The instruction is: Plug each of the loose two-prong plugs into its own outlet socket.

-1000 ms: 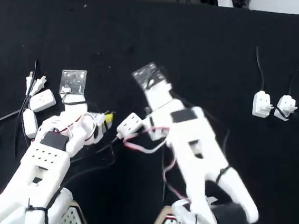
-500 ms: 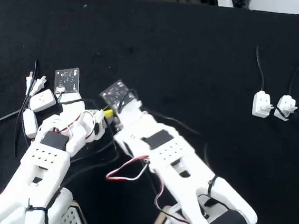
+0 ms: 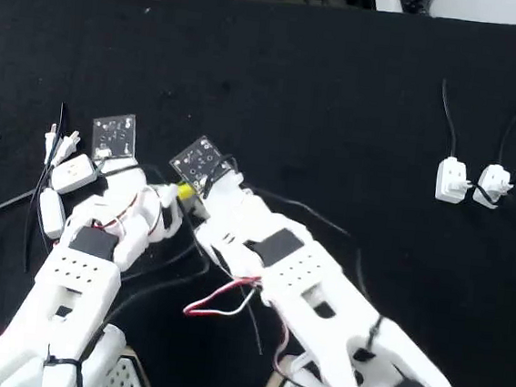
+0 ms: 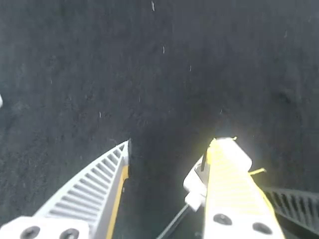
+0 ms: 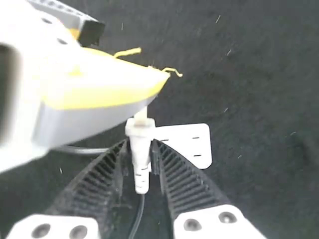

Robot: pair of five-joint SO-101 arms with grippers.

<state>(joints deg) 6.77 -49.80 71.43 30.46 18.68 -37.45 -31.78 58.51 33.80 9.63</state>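
Plug (image 5: 140, 164) of small white moulded plastic, thin cord trailing from its rear, sits clamped between the ribbed black pads (image 5: 174, 172) of the right jaws, with its long axis in line with them and its nose pointing out past the tips. White socket block (image 5: 187, 142), flat-faced with two short dark marks that look like slots, lies on the black cloth surface (image 4: 149, 59) just beside that nose, so the right arm is judged the nearer for insertion. Left jaws stand wide, gripping nothing, with one smooth yellow-faced finger (image 5: 99, 89) lying across the plug's nose and hiding the prongs — likely to crowd the approach.
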